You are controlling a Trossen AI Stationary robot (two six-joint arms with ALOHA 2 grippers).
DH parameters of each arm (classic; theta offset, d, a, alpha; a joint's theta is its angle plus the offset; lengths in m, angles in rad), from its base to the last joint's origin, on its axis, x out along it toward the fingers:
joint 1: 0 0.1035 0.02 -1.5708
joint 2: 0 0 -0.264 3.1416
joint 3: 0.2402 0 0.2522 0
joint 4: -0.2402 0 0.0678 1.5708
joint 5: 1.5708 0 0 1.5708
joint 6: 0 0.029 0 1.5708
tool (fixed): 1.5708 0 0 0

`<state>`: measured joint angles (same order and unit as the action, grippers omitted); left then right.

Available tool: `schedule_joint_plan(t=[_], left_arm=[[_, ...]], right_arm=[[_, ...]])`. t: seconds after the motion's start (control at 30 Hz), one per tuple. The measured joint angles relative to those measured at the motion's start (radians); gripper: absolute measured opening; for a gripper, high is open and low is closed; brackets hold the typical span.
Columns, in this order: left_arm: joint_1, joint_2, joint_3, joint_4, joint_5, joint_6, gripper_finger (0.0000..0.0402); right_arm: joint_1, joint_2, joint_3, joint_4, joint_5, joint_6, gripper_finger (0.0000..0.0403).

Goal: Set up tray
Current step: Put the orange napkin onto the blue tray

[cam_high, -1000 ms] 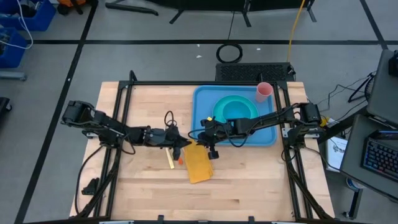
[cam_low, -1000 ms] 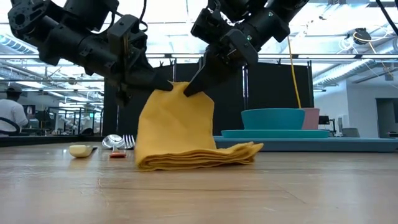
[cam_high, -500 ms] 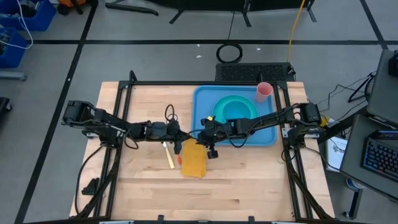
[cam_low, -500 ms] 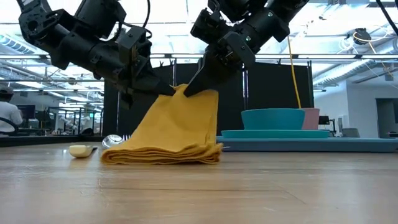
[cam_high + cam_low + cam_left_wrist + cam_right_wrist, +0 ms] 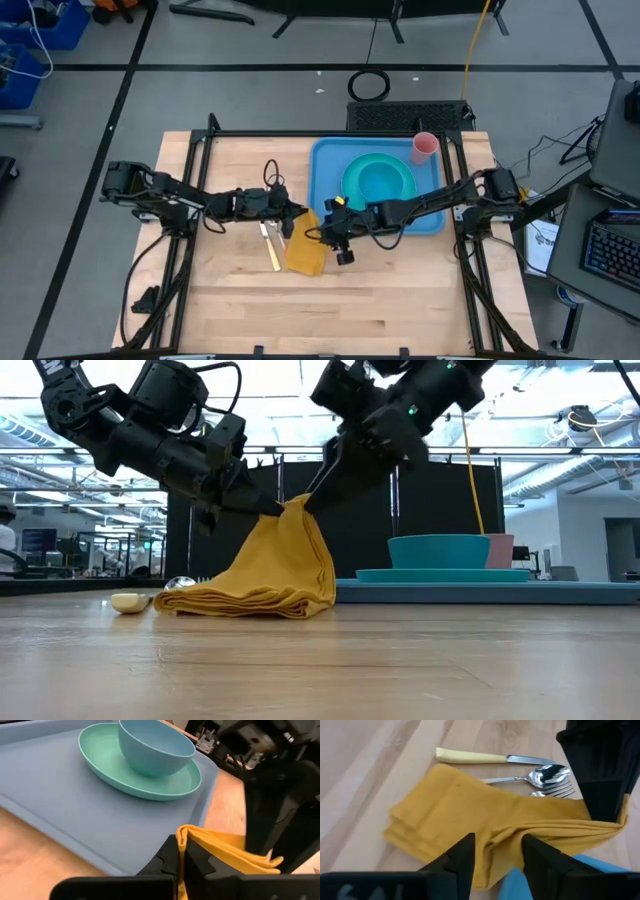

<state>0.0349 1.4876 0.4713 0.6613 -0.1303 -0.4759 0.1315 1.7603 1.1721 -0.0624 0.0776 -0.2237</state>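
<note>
With the left gripper clamped on one top edge of the yellow napkin and the right gripper apparently released, the cloth risks sagging onto the cutlery beside the tray, which sits at the table's right.

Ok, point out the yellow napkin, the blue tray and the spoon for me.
yellow napkin (image 5: 465, 815): right wrist view, on the flat folded part lying on the table.
blue tray (image 5: 65, 815): left wrist view, on its bare floor in front of the plate.
spoon (image 5: 547, 775): right wrist view, on its shiny bowl.
</note>
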Motion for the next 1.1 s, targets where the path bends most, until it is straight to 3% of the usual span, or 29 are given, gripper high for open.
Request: schedule_joint_plan(t=[0.3,0.53,0.73,1.1], left_arm=[[0.019,0.000,0.000,0.089,0.051,-0.002,0.0004],[0.072,0.000,0.000,0.080,-0.010,-0.032,0.0004],[0.129,0.000,0.000,0.100,0.029,-0.032,0.0004],[0.229,0.000,0.000,0.103,0.105,-0.069,0.0004]], right_arm=[[0.041,-0.108,0.000,-0.087,0.013,0.033,0.0157],[0.076,-0.185,0.000,-0.196,0.113,0.037,0.0155],[0.102,-0.199,-0.001,-0.218,0.185,0.049,0.0154],[0.115,-0.199,-0.001,-0.215,0.184,0.047,0.0153]])
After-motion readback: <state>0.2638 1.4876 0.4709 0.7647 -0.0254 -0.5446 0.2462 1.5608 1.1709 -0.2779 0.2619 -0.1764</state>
